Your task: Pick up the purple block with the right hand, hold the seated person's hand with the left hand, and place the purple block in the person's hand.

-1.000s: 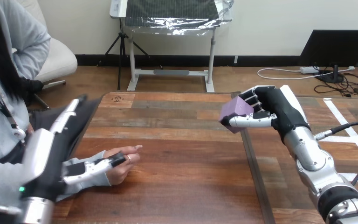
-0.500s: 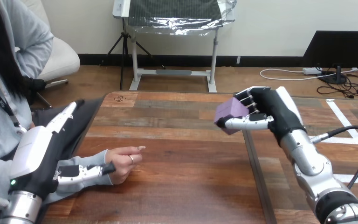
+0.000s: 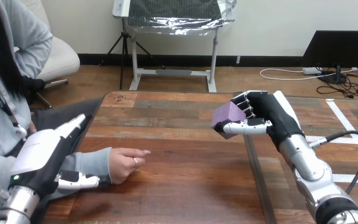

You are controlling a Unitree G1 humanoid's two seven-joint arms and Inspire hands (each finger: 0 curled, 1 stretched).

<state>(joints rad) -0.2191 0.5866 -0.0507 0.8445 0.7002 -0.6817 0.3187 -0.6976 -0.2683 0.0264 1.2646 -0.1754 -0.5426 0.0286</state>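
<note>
1. Surface [image 3: 177,186]: wooden, bare between the person's hand and my right fingers, leaving a free path across.
2. Left hand [image 3: 42,156]: lies along the person's sleeve, fingers straight, thumb just under the wrist and not closed round it. It is placed to steady the arm, I judge.
3. Right hand [image 3: 265,114]: raised off the surface, fingers [image 3: 247,103] and thumb clamped on item 5.
4. Person's hand [image 3: 121,165]: just past my left thumb, resting knuckles-up and loosely curled. It would need to turn palm-up to receive.
5. Purple block [image 3: 227,119]: in my right fingers, well apart from item 4.
</note>
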